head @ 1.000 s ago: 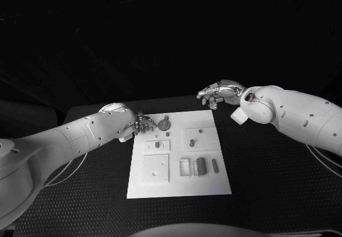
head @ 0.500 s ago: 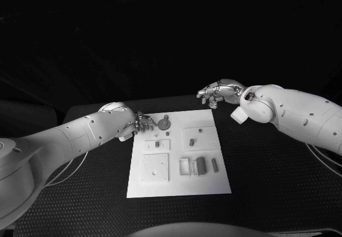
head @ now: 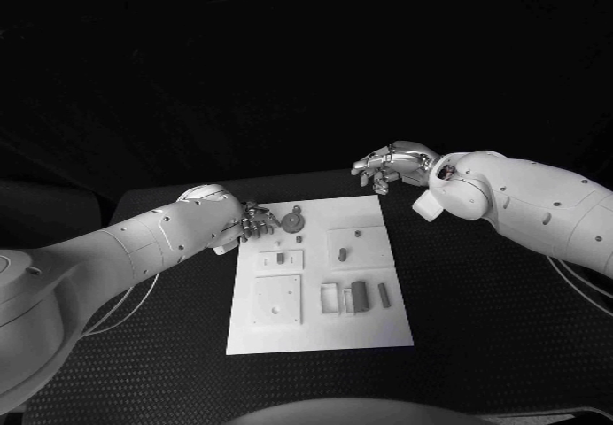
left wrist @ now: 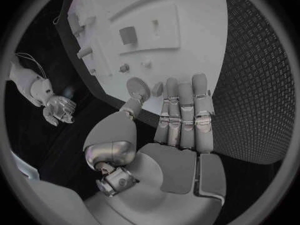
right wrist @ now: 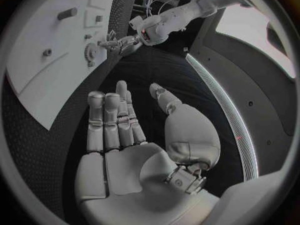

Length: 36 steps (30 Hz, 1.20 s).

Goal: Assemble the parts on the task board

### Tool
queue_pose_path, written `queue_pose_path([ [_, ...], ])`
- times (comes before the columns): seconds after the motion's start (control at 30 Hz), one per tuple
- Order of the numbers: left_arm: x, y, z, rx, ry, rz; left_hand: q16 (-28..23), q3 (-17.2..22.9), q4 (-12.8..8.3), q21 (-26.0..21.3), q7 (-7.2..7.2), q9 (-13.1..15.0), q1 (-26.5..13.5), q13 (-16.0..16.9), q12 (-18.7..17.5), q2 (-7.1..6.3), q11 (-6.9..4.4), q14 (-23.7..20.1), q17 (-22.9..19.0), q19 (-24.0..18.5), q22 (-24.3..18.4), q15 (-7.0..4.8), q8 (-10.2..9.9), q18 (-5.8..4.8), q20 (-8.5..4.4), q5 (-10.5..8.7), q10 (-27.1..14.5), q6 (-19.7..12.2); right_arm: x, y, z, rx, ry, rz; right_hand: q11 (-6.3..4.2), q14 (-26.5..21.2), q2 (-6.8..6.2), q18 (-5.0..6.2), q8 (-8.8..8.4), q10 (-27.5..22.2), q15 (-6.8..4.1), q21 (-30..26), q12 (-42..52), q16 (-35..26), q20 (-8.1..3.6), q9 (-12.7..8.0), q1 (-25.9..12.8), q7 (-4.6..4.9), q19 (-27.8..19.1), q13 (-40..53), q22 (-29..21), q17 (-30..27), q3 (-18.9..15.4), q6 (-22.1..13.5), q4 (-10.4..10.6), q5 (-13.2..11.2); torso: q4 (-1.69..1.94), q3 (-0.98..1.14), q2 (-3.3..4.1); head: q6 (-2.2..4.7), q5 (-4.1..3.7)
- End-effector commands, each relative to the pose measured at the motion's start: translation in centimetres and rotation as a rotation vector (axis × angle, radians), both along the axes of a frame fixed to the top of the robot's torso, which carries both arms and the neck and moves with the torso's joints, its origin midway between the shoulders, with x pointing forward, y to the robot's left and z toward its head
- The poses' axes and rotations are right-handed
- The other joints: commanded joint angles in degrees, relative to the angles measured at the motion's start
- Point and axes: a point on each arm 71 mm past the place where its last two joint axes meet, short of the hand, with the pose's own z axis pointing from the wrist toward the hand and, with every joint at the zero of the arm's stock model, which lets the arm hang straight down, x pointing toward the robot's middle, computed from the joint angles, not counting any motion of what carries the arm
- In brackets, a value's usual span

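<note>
Task board, flat white plate on dimpled black table; left hand and right hand spread, empty.

The white task board lies flat mid-table; small grey parts sit in its recesses. A round gear-like part lies near its far left corner.

- Black table with a finely dotted, textured top.
- White task board lies flat on its middle, long side running away from the robot.
</note>
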Motion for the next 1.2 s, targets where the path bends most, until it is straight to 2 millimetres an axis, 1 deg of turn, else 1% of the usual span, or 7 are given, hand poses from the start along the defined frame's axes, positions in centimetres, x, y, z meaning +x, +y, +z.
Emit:
queue_pose_path([
  [0.03,0.07,-0.15,0.04,-0.012,-0.001,0.001,0.11,0.05,-0.19,0.14,0.01,-0.09,0.39,-0.06,0.21,-0.06,0.04,0.28,0.10,0.17,0.06,0.07,0.19,1.67,-0.28,-0.18,0.42,0.24,-0.06,0.14,0.01,0.000,-0.002,0.014,-0.13,-0.20,0.18,2.68,-0.14,-0.27,-0.32,-0.19,0.21,0.19,-0.28,0.06,-0.59,0.31,0.04,-0.07,0.62,-0.09,0.32,0.01,-0.05,0.24,0.01,-0.02,-0.04,-0.06,0.00],
  [0.17,0.14,-0.13,0.01,-0.009,0.003,0.003,0.12,0.11,-0.29,0.15,-0.01,-0.11,0.58,-0.07,0.22,0.10,0.03,0.32,0.12,0.20,0.12,0.06,0.23,1.66,-0.32,-0.18,0.46,0.26,-0.06,0.21,0.01,0.000,-0.001,0.016,-0.13,-0.20,0.19,2.68,-0.13,-0.27,-0.32,-0.19,0.22,0.20,-0.28,0.07,-0.58,0.30,0.04,-0.07,0.62,-0.09,0.33,0.02,-0.05,0.24,-0.06,0.05,-0.08,-0.09,0.02],
  [0.53,0.07,-0.33,-0.47,-0.009,0.009,0.003,0.15,0.27,-0.43,0.17,-0.06,-0.15,1.33,-0.07,0.30,0.58,-0.02,0.46,0.18,0.31,0.31,0.00,0.39,1.60,-0.42,-0.16,0.61,0.38,-0.09,0.26,0.01,0.000,0.000,0.018,-0.13,-0.20,0.18,2.68,-0.13,-0.28,-0.32,-0.20,0.23,0.20,-0.28,0.07,-0.58,0.30,0.04,-0.07,0.62,-0.10,0.34,0.02,-0.06,0.24,-0.03,0.00,-0.01,-0.06,-0.12],
  [0.8,0.07,-0.37,-0.75,-0.009,0.005,0.009,0.24,0.28,-0.50,0.25,-0.16,-0.18,2.04,-0.05,0.42,0.82,-0.12,0.68,0.27,0.52,0.51,-0.11,0.59,1.56,-0.53,-0.15,0.83,0.58,-0.08,0.36,0.00,0.000,0.000,0.020,-0.13,-0.20,0.18,2.68,-0.13,-0.28,-0.32,-0.20,0.24,0.19,-0.28,0.08,-0.57,0.30,0.05,-0.08,0.63,-0.10,0.34,0.02,-0.08,0.24,0.00,0.00,-0.01,-0.19,-0.20],
  [0.93,0.10,-0.34,-0.75,-0.009,0.002,0.012,0.33,0.26,-0.52,0.32,-0.25,-0.20,2.67,-0.02,0.54,1.20,-0.21,0.88,0.35,0.71,0.68,-0.21,0.75,1.54,-0.63,-0.15,1.03,0.75,-0.08,0.31,0.00,0.000,0.000,0.019,-0.13,-0.20,0.18,2.68,-0.13,-0.28,-0.32,-0.20,0.24,0.19,-0.28,0.08,-0.57,0.30,0.05,-0.08,0.63,-0.10,0.34,0.02,-0.08,0.24,-0.01,0.01,-0.05,-0.23,-0.20],
  [1.1,0.09,-0.31,-0.76,-0.009,0.004,0.012,0.53,0.44,-0.59,0.51,-0.44,-0.23,4.22,0.07,0.79,2.23,-0.40,1.26,0.51,1.08,1.03,-0.43,1.06,1.53,-0.83,-0.13,1.40,1.09,-0.07,0.34,0.00,0.000,0.000,0.019,-0.13,-0.20,0.17,2.68,-0.13,-0.28,-0.32,-0.21,0.25,0.19,-0.28,0.08,-0.57,0.30,0.05,-0.08,0.63,-0.11,0.34,0.02,-0.08,0.24,0.00,-0.02,-0.06,-0.28,-0.22],
  [1.2,0.06,-0.28,-0.80,-0.005,0.010,0.012,0.76,2.71,-0.36,0.70,-0.60,-0.23,6.76,0.18,1.08,1.90,-0.57,1.65,0.69,1.63,1.33,-0.64,1.42,1.50,-1.03,-0.25,1.85,1.43,-0.07,0.37,-0.01,0.000,0.000,0.020,-0.13,-0.20,0.18,2.68,-0.13,-0.28,-0.32,-0.21,0.25,0.19,-0.28,0.08,-0.58,0.30,0.05,-0.08,0.63,-0.11,0.35,0.02,-0.08,0.24,-0.01,-0.02,-0.07,-0.28,-0.23],
])
